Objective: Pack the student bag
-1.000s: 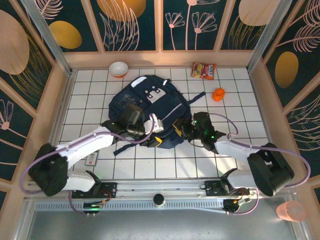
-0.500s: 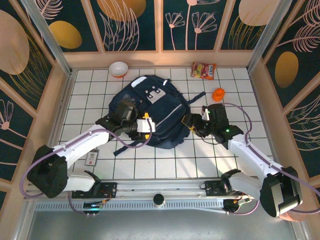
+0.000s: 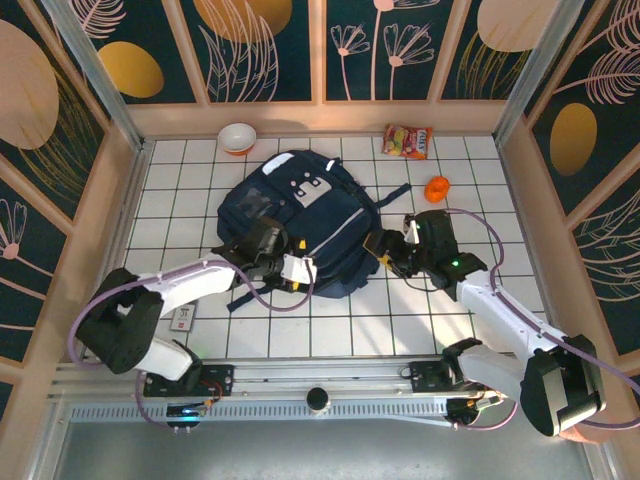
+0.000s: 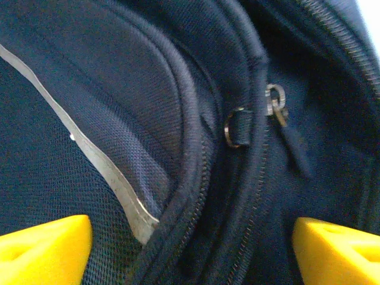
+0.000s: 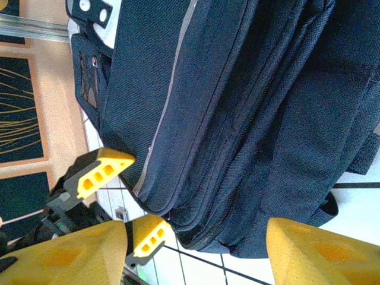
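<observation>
The white-tiled table [image 3: 330,320] sits inside peach-framed walls [image 3: 75,250] with dark, leaf-patterned panels. The student bag [image 3: 300,215] lies flat near the table's middle. Behind it are a bowl [image 3: 237,137], a snack packet [image 3: 408,141] and an orange item [image 3: 437,188]. The left claw [image 3: 303,268] and right claw [image 3: 382,250] are both spread wide, released, at the bag's near edge and partly cover it. Zip pulls [image 4: 276,107] look blurred up close. A small object [image 3: 183,318] by the left arm is unclear.

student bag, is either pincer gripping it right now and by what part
Nothing is held: left pincer open over the student bag at a zipper seam; right pincer open at its side.
</observation>
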Robot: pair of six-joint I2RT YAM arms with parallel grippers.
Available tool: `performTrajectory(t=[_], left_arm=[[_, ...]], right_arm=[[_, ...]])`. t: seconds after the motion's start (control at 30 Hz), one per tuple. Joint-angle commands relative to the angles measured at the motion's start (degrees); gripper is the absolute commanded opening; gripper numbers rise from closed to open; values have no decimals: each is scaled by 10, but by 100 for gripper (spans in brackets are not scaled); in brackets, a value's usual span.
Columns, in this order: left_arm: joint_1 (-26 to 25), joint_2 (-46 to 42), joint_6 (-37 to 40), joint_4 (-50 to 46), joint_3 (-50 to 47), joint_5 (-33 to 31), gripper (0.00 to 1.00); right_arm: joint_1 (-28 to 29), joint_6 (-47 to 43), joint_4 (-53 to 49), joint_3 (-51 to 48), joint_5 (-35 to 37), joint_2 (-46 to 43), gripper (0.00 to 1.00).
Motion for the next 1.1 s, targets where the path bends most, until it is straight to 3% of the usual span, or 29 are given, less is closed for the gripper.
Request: performTrajectory(t=[0.0, 0.03, 0.17, 0.4, 0.6, 0.77, 0.93, 1.07], left_arm=[[-2, 26, -4, 40, 16, -20, 56], [-2, 25, -28, 41, 27, -20, 33], [-1, -10, -137, 33, 70, -2, 0], [8, -67, -359, 25, 140, 12, 0], [17, -84, -488, 43, 170, -1, 0], [18, -92, -524, 47, 169, 27, 0], [19, -85, -537, 42, 176, 34, 0], [19, -77, -551, 40, 189, 43, 0]], right_arm=[[-3, -24, 4, 11, -3, -5, 64], [-3, -29, -1, 15, 1, -8, 64], [-4, -56, -47, 46, 36, -23, 65], [-3, -133, -105, 132, 93, -68, 65], [1, -188, -115, 158, 63, -99, 57], [64, -205, -120, 172, 82, -93, 54], [154, -142, -101, 205, 117, -14, 52], [185, -89, -75, 216, 145, 44, 51]])
